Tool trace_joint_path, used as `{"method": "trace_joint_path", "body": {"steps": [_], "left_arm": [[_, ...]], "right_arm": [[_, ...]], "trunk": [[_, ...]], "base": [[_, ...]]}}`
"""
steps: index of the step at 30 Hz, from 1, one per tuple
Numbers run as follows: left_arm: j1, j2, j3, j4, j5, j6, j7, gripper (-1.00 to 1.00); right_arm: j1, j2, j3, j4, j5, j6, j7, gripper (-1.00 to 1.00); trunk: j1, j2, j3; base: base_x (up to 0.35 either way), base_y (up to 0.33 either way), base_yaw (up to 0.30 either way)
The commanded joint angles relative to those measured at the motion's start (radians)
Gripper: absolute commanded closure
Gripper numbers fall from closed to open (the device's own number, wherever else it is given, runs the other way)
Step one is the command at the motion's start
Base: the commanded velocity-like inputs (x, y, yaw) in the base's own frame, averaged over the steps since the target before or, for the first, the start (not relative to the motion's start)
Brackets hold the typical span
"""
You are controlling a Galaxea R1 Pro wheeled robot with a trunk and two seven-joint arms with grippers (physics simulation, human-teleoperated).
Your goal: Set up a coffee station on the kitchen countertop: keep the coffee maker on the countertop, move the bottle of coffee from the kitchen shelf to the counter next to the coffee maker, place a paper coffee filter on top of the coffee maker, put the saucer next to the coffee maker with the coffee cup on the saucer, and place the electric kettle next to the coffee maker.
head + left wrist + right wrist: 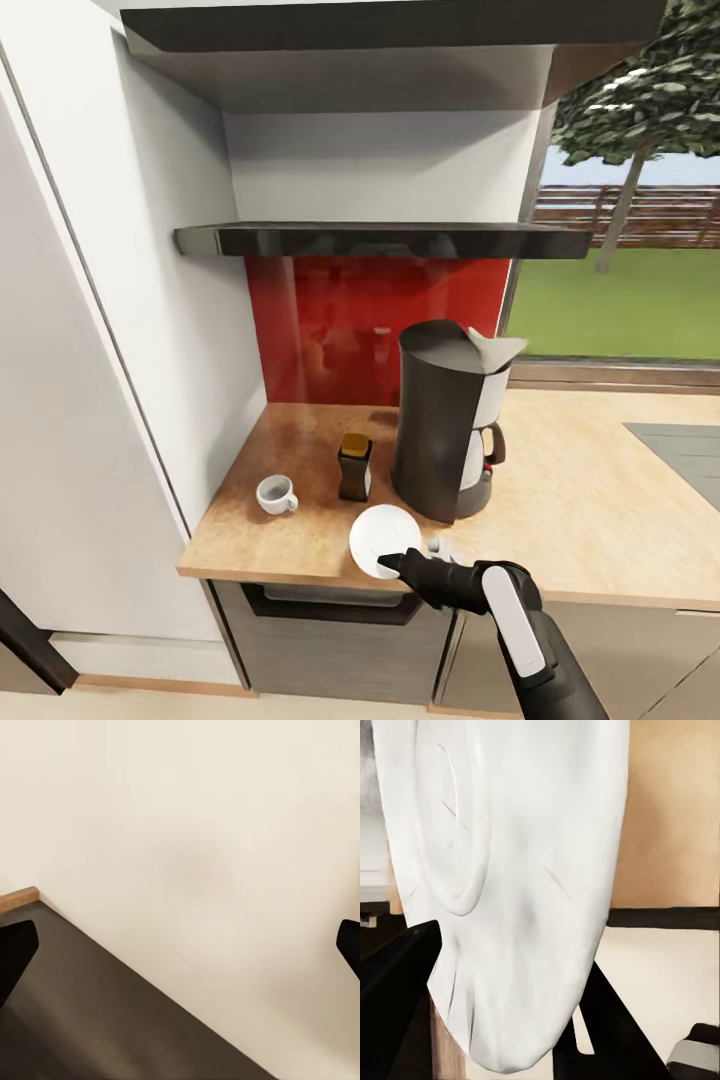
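The black coffee maker (445,430) stands on the wooden countertop (580,500) with a pale paper coffee filter (497,347) on its top. Just beside it on the side away from the window is the dark coffee bottle (354,466) with a yellow cap, and further over sits the white coffee cup (275,494). My right gripper (398,563) is shut on the rim of the white saucer (385,537), holding it tilted above the counter's front edge before the coffee maker. The right wrist view has the saucer (510,870) between dark fingers (397,982). My left gripper (180,949) is open, facing the cream floor.
A dark shelf (380,240) runs above the red backsplash (370,320). A tall white cabinet (90,350) borders the counter on the left. A grey inset panel (685,450) lies in the counter at far right, and a dark appliance front (330,620) sits below the edge.
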Motion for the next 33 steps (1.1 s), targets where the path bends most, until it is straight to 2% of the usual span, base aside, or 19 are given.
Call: {"method": "trace_joint_path", "body": {"steps": [1, 3, 7, 16, 20, 33], "left_arm": [[0.000, 0.001, -0.008, -0.003, 0.005, 0.009, 0.008, -1.00], [0.000, 0.001, -0.008, -0.003, 0.005, 0.009, 0.014, -1.00], [0.000, 0.001, -0.006, -0.003, 0.006, 0.009, 0.018, -1.00], [0.000, 0.001, -0.006, -0.003, 0.006, 0.010, 0.016, -1.00], [0.000, 0.001, -0.006, -0.002, 0.007, 0.010, 0.015, -1.00], [0.000, 0.001, -0.006, 0.007, 0.008, 0.009, 0.015, -1.00]], "right_arm": [[-0.001, 0.001, -0.003, 0.000, 0.002, 0.006, -0.014, 1.00], [-0.001, 0.001, -0.003, 0.000, -0.001, 0.005, -0.048, 1.00], [-0.001, 0.001, -0.003, 0.000, -0.003, 0.005, -0.071, 1.00], [-0.001, 0.001, -0.008, 0.001, -0.004, 0.005, -0.074, 1.00], [-0.001, 0.001, -0.028, 0.001, -0.004, 0.005, -0.074, 1.00], [-0.001, 0.001, -0.030, 0.001, -0.003, 0.005, -0.074, 1.00]], "trunk": [[0.001, -0.002, -0.002], [0.001, -0.002, -0.002], [0.001, -0.002, -0.002], [0.001, -0.002, -0.002], [0.001, -0.002, -0.002], [0.001, -0.002, -0.002]], "base": [[0.223, 0.178, 0.000], [0.207, 0.174, 0.000], [0.064, 0.055, 0.000], [0.104, 0.003, 0.000], [0.040, 0.000, 0.000], [0.002, 0.016, 0.000]]}}
